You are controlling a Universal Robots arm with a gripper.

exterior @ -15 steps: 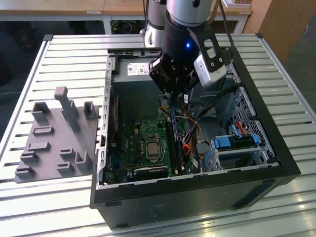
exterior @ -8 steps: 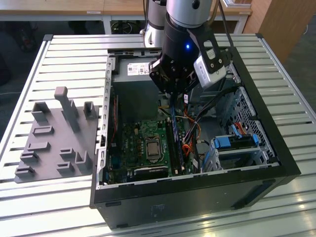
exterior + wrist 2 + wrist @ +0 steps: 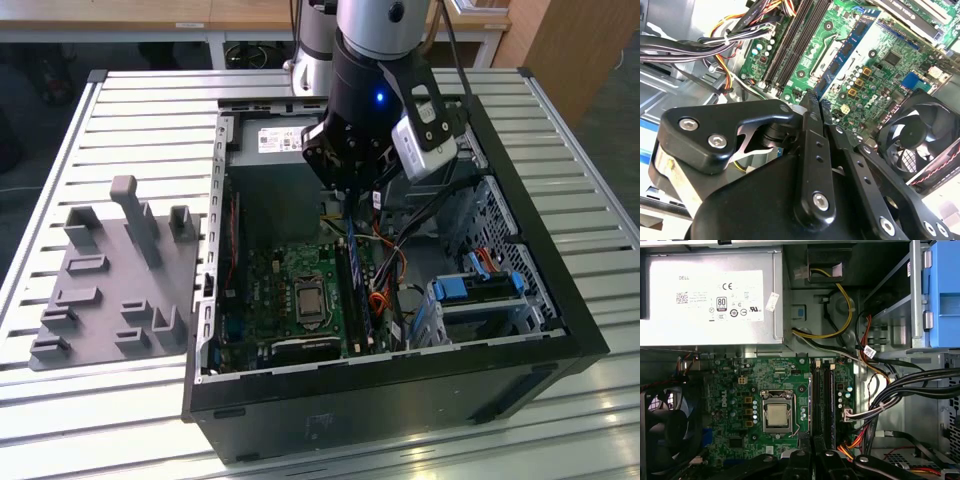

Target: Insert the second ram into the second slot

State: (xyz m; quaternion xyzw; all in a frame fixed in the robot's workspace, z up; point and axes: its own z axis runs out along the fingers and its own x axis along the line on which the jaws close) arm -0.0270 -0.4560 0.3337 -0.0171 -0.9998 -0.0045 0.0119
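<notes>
a big silver table made of long metal slats [image 3: 130, 120] holds a black metal computer box [image 3: 400, 400] that lies open. just beside the box, on the exterior view's left, sits a flat grey plastic holder with posts [image 3: 100, 290]. the thick silver and black robot arm [image 3: 375, 60] reaches down into the box from above.

inside the box there is a grey metal power box [image 3: 710, 295], a wide green board with tiny parts [image 3: 740, 385], a round black fan [image 3: 920, 135], bunches of black, orange and yellow wires [image 3: 900, 390], and a metal cage with chunky light-blue plastic latches [image 3: 480, 285]. a shiny square chip holder [image 3: 776, 416] sits in the middle of the green board.

the black gripper [image 3: 817, 102] has its two fingers pulled in narrow. they pinch the second ram [image 3: 852, 47], a thin, flat blue stick with small dark chips. the stick pokes out past the fingertips, down toward the green board. the long black slots [image 3: 822, 400] lie right under the gripper, between the chip holder and the wires. in the exterior view the stick's long side runs from the far end of the box to the near end, the same way the slots run. i cannot tell if the stick touches a slot, or if a slot has another stick in it.
</notes>
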